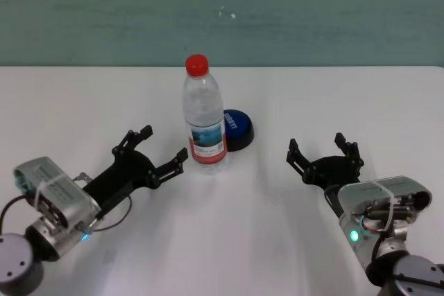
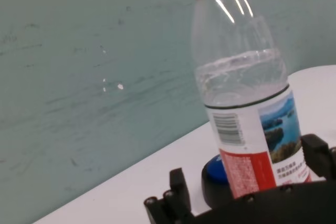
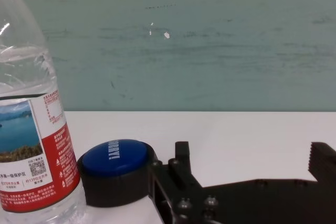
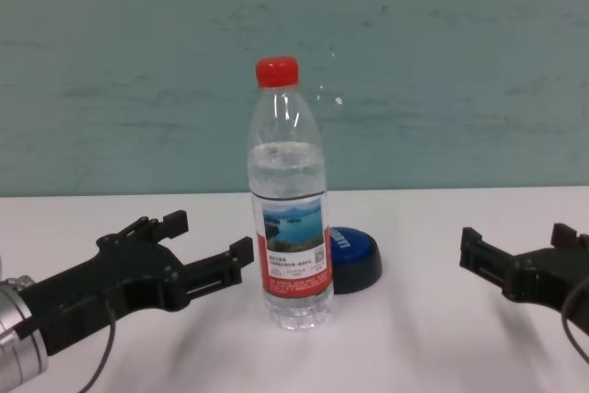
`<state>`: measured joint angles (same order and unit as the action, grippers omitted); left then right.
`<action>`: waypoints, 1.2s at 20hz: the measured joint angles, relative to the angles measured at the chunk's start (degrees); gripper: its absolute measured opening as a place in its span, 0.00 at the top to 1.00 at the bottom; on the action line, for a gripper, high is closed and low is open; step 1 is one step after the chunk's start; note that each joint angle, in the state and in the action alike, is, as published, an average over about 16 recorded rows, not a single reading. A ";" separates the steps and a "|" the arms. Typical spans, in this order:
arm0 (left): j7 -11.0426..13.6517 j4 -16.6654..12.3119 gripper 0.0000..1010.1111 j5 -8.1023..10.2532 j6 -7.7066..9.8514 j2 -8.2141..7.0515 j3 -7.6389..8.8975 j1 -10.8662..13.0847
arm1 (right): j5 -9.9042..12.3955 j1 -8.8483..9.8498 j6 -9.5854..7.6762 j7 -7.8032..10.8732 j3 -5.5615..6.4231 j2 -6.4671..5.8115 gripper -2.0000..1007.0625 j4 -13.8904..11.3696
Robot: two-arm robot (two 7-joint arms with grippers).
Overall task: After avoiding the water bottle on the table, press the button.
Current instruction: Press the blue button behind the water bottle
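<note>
White table [image 1: 291, 240] is meeting a teal wall. Water bottle [image 1: 205, 116] is standing upright at centre, button [image 1: 236, 128] sitting just behind-right of it. Left gripper [image 1: 163, 147] is resting beside the bottle, fingers apart. Right gripper [image 1: 325, 152] is waiting well right, fingers spread.

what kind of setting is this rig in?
Probably a lab test bench, not a home or shop: a plain white table against a bare teal wall, with only a water bottle and a blue button set out between the two open grippers.
</note>
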<state>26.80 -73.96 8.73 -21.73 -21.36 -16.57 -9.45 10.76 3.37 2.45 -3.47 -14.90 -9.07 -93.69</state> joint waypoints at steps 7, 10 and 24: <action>0.46 0.23 0.01 0.19 0.08 0.05 -0.52 -0.52 | 0.00 0.00 0.00 0.00 0.00 0.00 0.00 0.00; 0.50 0.30 0.01 0.13 0.21 0.11 -0.77 -0.73 | 0.00 0.00 0.00 0.00 0.00 0.00 0.00 0.00; -0.09 -0.03 0.01 -0.46 0.94 0.18 -1.27 -0.87 | 0.00 0.00 0.00 0.00 0.00 0.00 0.00 0.00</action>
<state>26.71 -73.99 8.27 -20.79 -21.18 -17.84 -10.32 10.76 3.37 2.45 -3.47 -14.90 -9.07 -93.69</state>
